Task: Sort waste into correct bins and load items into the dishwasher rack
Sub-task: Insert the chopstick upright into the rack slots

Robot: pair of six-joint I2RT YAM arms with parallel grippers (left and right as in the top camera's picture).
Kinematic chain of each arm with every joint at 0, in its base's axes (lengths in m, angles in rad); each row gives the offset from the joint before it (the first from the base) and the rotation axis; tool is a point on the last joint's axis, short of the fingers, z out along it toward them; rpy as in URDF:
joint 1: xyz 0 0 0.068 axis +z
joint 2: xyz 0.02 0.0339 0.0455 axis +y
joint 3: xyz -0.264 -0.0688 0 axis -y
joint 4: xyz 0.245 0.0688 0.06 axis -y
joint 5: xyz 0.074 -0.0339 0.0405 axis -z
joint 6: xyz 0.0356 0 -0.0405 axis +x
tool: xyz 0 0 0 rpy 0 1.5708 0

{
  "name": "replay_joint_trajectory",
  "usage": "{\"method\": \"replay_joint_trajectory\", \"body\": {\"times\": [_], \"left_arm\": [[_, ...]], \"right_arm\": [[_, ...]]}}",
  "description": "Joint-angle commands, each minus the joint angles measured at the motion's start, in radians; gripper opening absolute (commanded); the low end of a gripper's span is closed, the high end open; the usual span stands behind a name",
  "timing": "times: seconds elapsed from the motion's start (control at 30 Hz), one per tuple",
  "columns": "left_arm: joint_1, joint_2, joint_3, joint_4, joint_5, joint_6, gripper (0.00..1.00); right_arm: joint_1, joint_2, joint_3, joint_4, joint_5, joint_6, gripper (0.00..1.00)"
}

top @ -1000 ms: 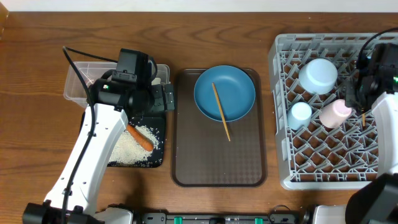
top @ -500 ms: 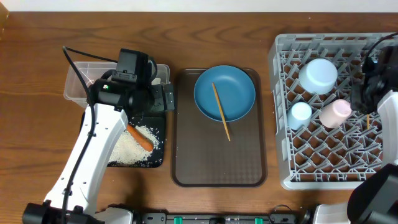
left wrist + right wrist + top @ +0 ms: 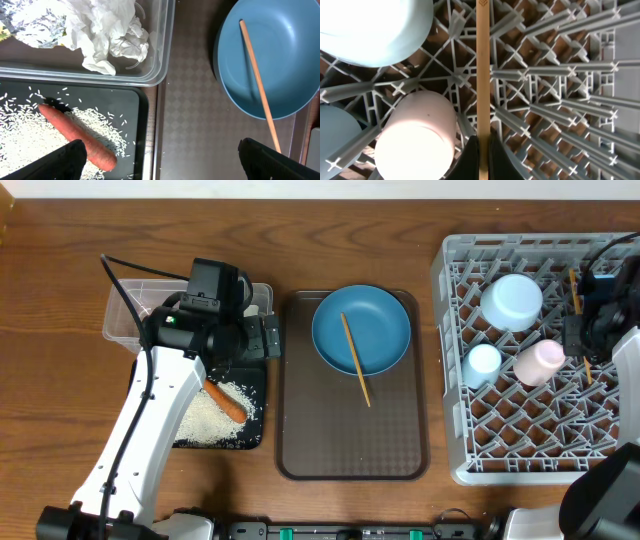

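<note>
Chopstick (image 3: 483, 75) is pinched in the clenched R gripper (image 3: 483, 150), over the dishwasher rack (image 3: 560, 100). We see the pink cup (image 3: 417, 132) just beside it, white bowl (image 3: 375, 30) farther. Long axis runs straight away from the fingers; far tip cut off at frame edge. L gripper (image 3: 159, 152) gapes wide, empty.

Chopstick (image 3: 355, 360) on plate (image 3: 388, 330); plate on tray (image 3: 350, 445); rack (image 3: 520, 455) right.

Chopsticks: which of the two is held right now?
The chopstick over the dishwasher rack, pinched by the fingers of the right gripper; the other chopstick lies across the blue plate.
</note>
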Motion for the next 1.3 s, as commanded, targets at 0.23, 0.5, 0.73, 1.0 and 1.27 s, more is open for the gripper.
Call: {"method": "replay_joint_trajectory", "body": {"times": [0.23,0.5,0.73,1.0,1.27], "left_arm": [[0.004,0.003,-0.009,-0.003,-0.012,0.006,1.00],[0.004,0.003,-0.009,-0.002,-0.012,0.006,1.00],[0.004,0.003,-0.009,-0.002,-0.012,0.006,1.00],[0.004,0.003,-0.009,-0.003,-0.012,0.006,1.00],[0.004,0.003,-0.009,-0.003,-0.012,0.006,1.00]], "right_arm": [[-0.079,0.094,0.010,0.013,-0.092,-0.056,0.01],[-0.087,0.135,0.010,0.043,-0.115,-0.054,0.04],[-0.089,0.132,0.011,0.049,-0.117,-0.003,0.56],[-0.089,0.062,0.015,0.054,-0.102,0.048,0.62],[-0.069,-0.109,0.019,0.063,-0.394,0.243,0.49]]}}
